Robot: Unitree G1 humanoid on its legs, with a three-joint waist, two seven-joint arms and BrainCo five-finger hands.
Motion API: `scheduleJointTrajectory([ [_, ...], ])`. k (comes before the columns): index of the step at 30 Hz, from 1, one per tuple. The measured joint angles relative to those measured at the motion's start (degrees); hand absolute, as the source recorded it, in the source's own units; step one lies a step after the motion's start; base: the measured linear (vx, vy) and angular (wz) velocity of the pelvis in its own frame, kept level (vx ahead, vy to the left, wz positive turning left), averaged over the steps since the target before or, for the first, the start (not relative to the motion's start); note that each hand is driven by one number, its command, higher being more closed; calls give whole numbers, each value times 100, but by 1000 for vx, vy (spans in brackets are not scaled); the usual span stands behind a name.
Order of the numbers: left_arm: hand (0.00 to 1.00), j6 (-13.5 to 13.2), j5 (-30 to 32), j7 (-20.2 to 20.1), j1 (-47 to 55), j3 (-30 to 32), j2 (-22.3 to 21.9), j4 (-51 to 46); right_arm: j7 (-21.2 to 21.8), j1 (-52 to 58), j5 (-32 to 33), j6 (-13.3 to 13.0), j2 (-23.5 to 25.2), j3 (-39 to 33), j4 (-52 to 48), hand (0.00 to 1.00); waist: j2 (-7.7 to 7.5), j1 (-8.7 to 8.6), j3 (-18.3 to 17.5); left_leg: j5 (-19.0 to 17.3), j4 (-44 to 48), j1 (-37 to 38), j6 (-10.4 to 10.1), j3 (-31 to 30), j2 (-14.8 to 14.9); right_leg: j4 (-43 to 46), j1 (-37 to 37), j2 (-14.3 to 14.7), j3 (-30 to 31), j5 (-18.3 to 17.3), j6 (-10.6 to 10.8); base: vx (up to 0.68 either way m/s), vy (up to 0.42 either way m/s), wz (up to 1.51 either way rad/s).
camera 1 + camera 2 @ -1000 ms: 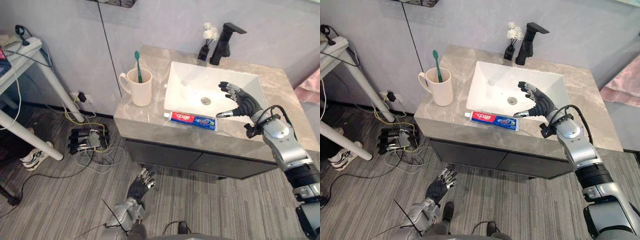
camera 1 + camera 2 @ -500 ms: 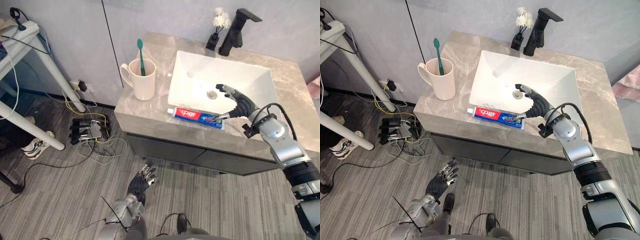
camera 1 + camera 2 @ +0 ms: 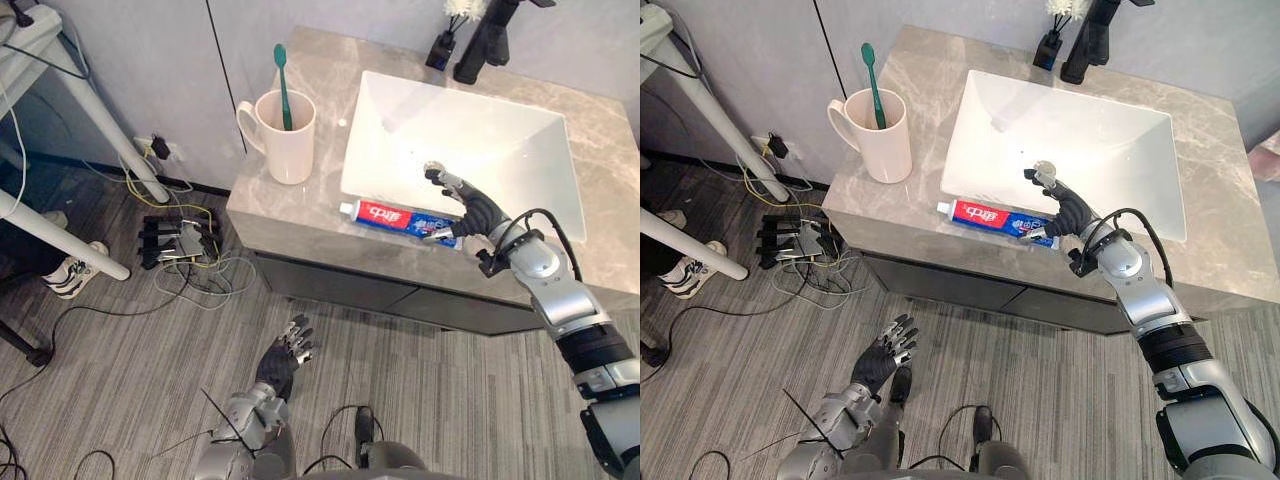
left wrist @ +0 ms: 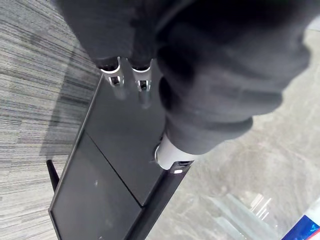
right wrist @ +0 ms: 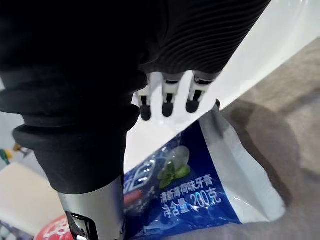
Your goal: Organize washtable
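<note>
Robot's right hand (image 3: 470,210), fingers spread, over crimped right end of glossy red-and-blue toothpaste tube (image 3: 395,217), flat on veined stone countertop (image 3: 300,215) before rectangular white basin (image 3: 470,130), left hand (image 3: 280,358) slack-fingered above striped carpet (image 3: 120,380)

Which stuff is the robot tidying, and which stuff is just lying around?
For the job: red and blue toothpaste tube, cream mug, green toothbrush standing in it, right hand at the tube's tail.
Just lying about: black tap, tangle of cables on the floor, idle left hand.

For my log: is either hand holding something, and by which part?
Nothing held: right hand open over crimped end of red-and-blue toothpaste tube; left hand empty.
</note>
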Motion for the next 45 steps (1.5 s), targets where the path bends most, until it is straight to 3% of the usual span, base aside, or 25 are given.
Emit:
scheduleJointTrajectory([
  [15,0,-2,1,0,-91,3,63,-18,-86,-328,-328,40,-5,136,27,100,0,25,3,2,8,54,0,32,-4,-24,89,-11,-32,2,-5,19,-7,-1],
  [19,0,-2,0,0,-122,59,145,-250,-68,-328,-375,118,-57,163,48,100,2,142,1,-4,4,191,-1,79,56,-12,180,6,-46,53,-84,-29,-3,-7],
  [22,0,-1,-30,3,-228,70,225,-270,88,-300,-367,128,-59,238,44,100,14,137,-3,-6,-4,314,-4,75,68,-14,299,15,-49,53,-84,-58,-8,-3],
  [28,0,-4,-590,35,-670,295,339,-871,173,-291,-271,165,5,55,-248,100,262,100,-122,-59,-32,426,-47,44,72,-2,364,24,-96,52,-82,-78,5,1],
  [37,0,21,-1996,385,-1484,26,312,-1464,39,407,126,174,1385,-832,-1533,100,342,-35,-489,17,7,676,-36,29,-32,-34,647,-2,-159,23,-42,34,-14,2],
  [42,0,25,-2256,395,-1615,-29,297,-1496,-2,882,133,211,1939,-917,-1851,100,445,-189,-623,-3,-35,728,-53,17,-57,77,648,-28,-186,-46,-15,-48,9,3],
  [45,0,72,-2349,410,-1623,-155,294,-1496,-3,1084,134,224,2035,-919,-2048,100,485,-200,-679,-13,-35,728,-68,19,-56,77,648,-27,-191,-67,-50,-53,7,1],
])
